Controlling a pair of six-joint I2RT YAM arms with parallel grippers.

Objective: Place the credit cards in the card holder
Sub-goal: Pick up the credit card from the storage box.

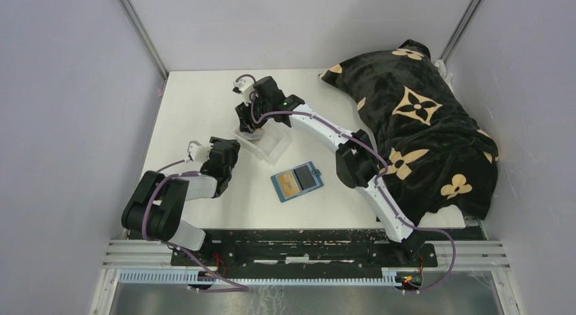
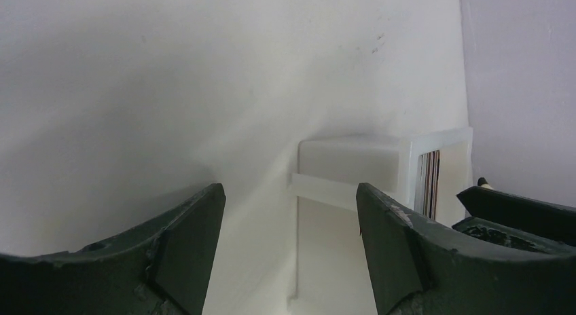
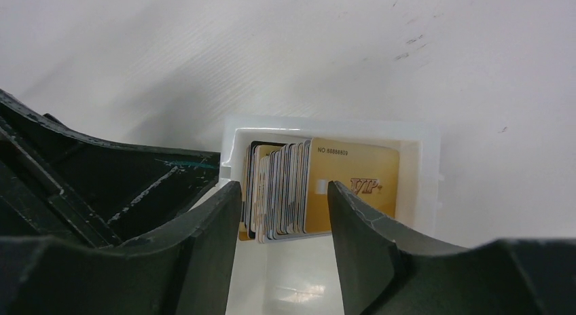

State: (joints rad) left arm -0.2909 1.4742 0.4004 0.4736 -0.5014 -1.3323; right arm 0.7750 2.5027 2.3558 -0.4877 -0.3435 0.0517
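Matte white table (image 1: 204,98): left pincer (image 2: 291,196) apart, right pincer (image 3: 284,193) apart above thin credit cards (image 3: 353,176).

Top camera: fixed, high, behind the arm bases. It faces down and forward over the whole table (image 1: 197,104), from far off.

Left wrist camera: low, near the table. It faces almost level past the left gripper (image 2: 289,188) toward the tray (image 2: 353,159), seen side-on and close.

Right wrist camera: above the tray. It faces steeply down past the right gripper (image 3: 284,186) into it, very close. The cards (image 3: 346,179) sit mid-frame.

Shared: the tray shows in all three views. The cards show in both wrist views, edge-on in the left one.
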